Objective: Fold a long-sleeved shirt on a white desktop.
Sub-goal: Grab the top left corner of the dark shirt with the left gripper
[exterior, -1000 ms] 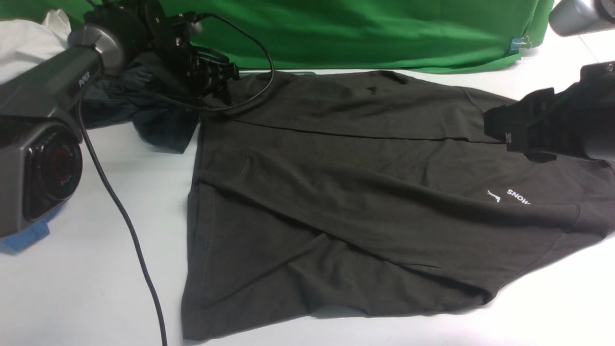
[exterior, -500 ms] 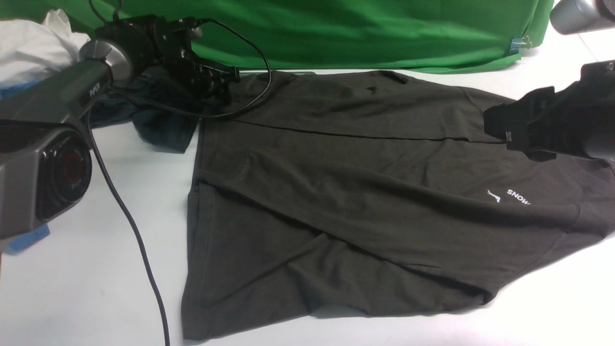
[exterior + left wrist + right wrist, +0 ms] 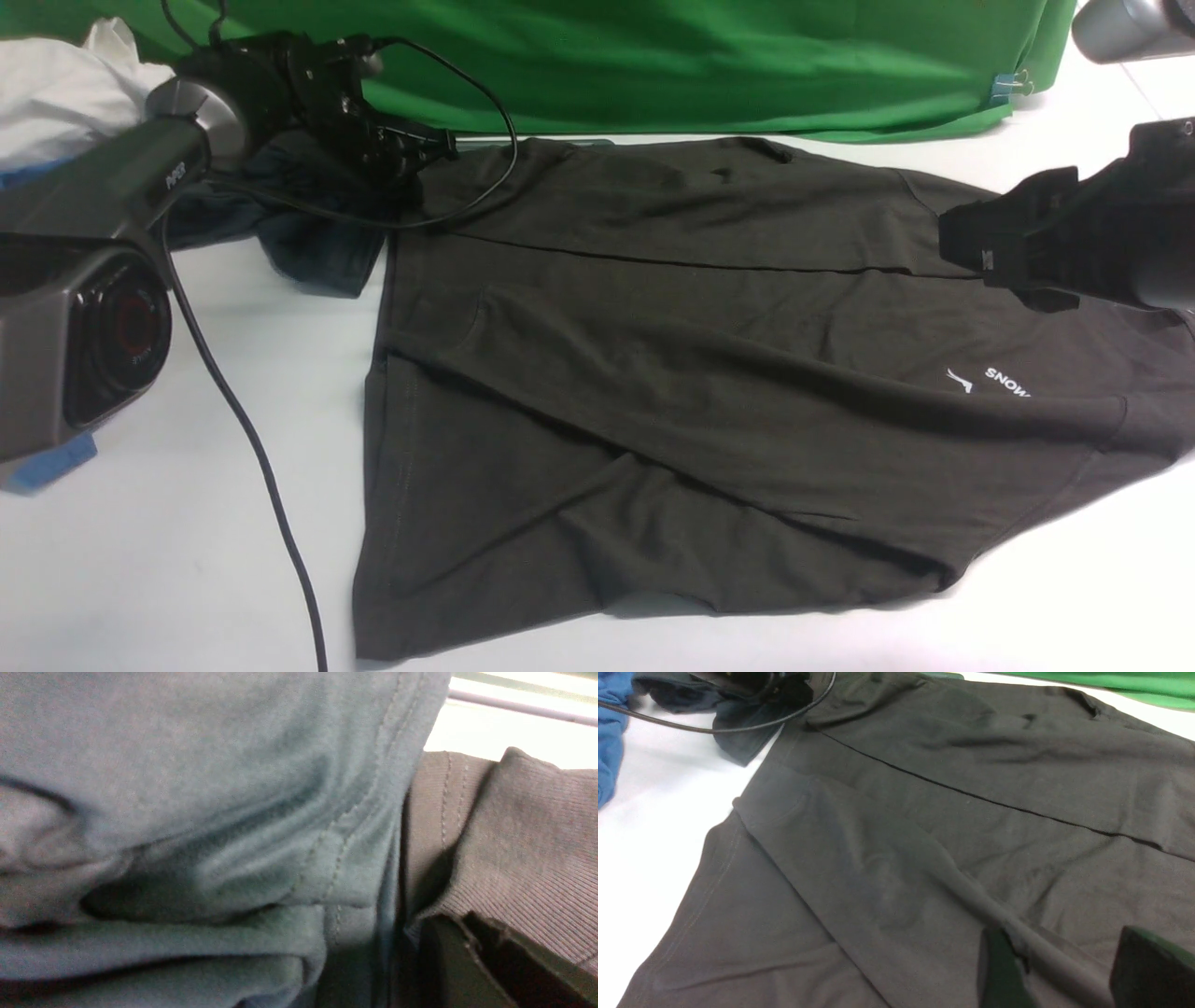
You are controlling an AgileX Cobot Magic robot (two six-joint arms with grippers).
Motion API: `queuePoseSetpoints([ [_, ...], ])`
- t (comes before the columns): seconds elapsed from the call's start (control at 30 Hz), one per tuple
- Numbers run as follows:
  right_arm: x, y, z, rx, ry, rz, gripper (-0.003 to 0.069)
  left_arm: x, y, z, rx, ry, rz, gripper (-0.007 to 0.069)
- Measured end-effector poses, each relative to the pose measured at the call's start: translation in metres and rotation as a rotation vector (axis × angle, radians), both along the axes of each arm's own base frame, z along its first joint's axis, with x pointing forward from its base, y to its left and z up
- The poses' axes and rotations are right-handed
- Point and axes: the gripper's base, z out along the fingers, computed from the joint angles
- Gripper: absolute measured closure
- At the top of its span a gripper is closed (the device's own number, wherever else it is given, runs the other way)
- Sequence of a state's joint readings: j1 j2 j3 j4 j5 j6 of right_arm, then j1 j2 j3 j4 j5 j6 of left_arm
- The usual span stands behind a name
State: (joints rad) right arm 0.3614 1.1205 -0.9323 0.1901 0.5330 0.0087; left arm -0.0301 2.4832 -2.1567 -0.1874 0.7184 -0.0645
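Long-sleeved shirt (image 3: 653, 373) lies flat on the white surface (image 3: 168, 579), hem toward the left arm, chest and the SNOW lettering (image 3: 1006, 381) toward the right. It takes up most of the middle of the surface, far edge near the green backdrop (image 3: 700, 65).

Progress, as I judge it: early-middle. Far side looks turned inward along a straight edge, and one sleeve runs slantwise across the body. Sleeves in, then — but the body is at full length, no crosswise fold made.

Left hand (image 3: 411, 159) sits at the shirt's far hem corner, just beside a smaller dark garment (image 3: 317, 252). Closed; the wrist camera shows ribbed dark cloth (image 3: 523, 835) caught at its fingers (image 3: 448, 961), so it appears to be gripping the shirt's edge there.

Right hand (image 3: 971, 245) is over the shoulder end, fingers (image 3: 999, 970) parted, holding nothing. Not touching the cloth.

Left to do: carry the hem over toward the collar, then flatten.
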Motion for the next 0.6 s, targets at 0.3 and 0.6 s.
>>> queuePoseSetpoints([
  [0.3,0.0,0.0,0.0,-0.001,0.007,0.001,0.031,-0.005,0.0,0.031,0.018,-0.031,-0.032,0.0606],
  [0.6,-0.002,0.0,-0.002,-0.009,0.031,0.006,0.031,-0.011,0.0,0.058,0.02,-0.063,-0.037,0.0605],
])
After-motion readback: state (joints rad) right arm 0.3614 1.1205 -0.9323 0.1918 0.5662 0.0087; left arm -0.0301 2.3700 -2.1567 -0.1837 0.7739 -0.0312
